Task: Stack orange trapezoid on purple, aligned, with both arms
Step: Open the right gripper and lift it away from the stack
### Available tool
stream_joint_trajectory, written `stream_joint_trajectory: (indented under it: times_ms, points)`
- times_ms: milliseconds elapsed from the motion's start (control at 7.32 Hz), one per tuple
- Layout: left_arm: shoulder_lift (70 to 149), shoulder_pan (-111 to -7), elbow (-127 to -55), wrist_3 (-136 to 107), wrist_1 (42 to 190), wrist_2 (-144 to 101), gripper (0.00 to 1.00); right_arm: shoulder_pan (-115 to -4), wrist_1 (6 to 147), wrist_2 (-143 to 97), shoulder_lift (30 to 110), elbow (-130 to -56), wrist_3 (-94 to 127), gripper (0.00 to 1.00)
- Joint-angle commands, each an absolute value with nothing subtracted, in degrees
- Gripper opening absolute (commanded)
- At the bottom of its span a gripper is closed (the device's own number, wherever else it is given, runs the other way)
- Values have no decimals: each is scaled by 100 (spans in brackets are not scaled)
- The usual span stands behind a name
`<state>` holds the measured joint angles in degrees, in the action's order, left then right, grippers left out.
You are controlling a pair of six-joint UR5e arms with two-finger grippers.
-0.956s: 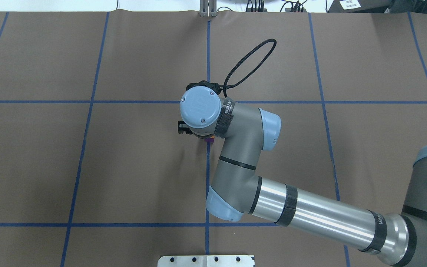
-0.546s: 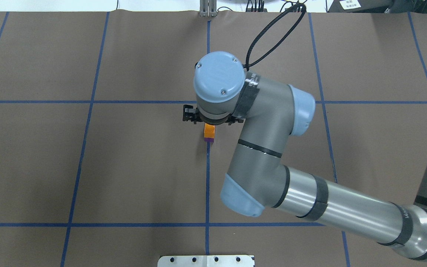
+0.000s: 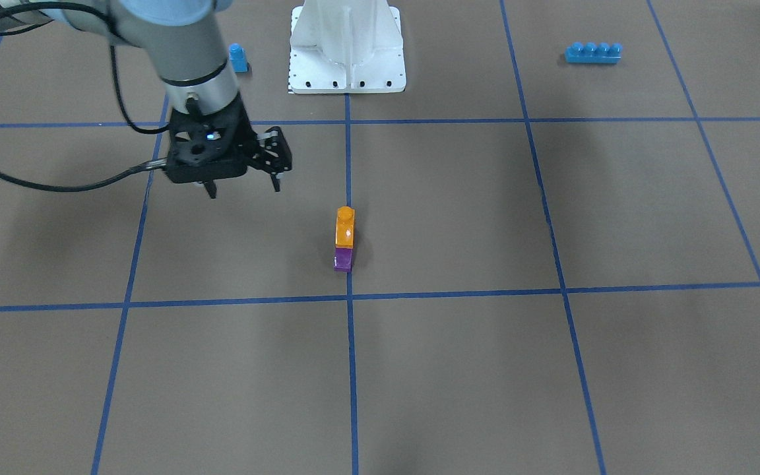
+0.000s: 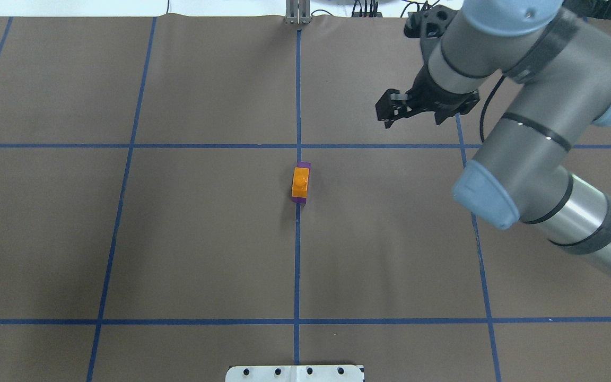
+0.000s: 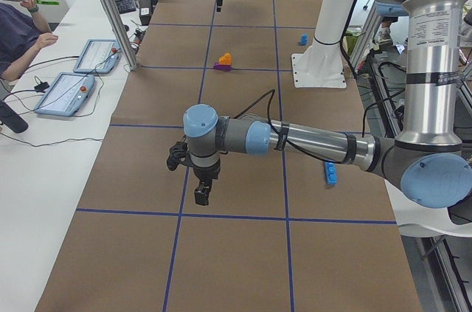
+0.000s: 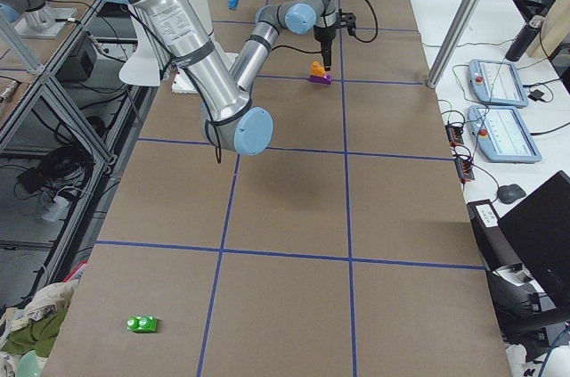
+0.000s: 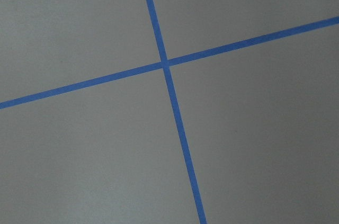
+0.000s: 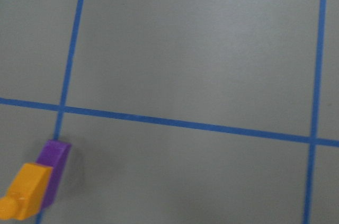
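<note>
Right gripper (image 3: 243, 188) is moving up and away. A second ago it was sitting low over the blocks and hiding them. Half a second ago it was just above them. Now I am seeing it hanging in the air, far and to the right of them in the overhead view, well apart. Its two fingers (image 3: 276, 179) are standing apart, and nothing is between them.

I am looking at the orange block (image 4: 299, 183) and it is sitting on top of the purple block (image 3: 343, 259). The orange stud is pointing up. From above, the orange block is covering most of the purple one, and a thin bit of purple is peeking out at the far end and the near end. The stack is resting on the brown table (image 4: 178, 239), right on the blue tape line (image 4: 297, 254) that is running down the middle. Nothing is touching it.

I am finding the left gripper (image 5: 200, 195) only in the side view. It is hanging high over the table, well apart from the stack, and I cannot tell if its fingers are apart or together. Its wrist camera is showing only two tape lines crossing.

A small blue block (image 3: 238, 58) and a long blue brick (image 3: 593, 52) are lying on either side of the white base (image 3: 347, 46), well apart from the stack.
</note>
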<state>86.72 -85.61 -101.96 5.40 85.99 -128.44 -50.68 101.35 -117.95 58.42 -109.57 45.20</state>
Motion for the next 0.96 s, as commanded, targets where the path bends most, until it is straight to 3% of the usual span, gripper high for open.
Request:
stream_joint_trajectory:
  times_ms: [0, 273, 820]
  points:
    - [8657, -8884, -10098, 588, 8648, -12867, 100, -6322, 10099, -12574, 6903, -11022, 2609, 100]
    - [8570, -9070, -10125, 667, 8675, -13671, 100, -7369, 10133, -13136, 7557, -10794, 1017, 100]
    - [8534, -9246, -10230, 949, 8639, -13720, 100, -8629, 10081, -13412, 8926, -10661, 274, 100]
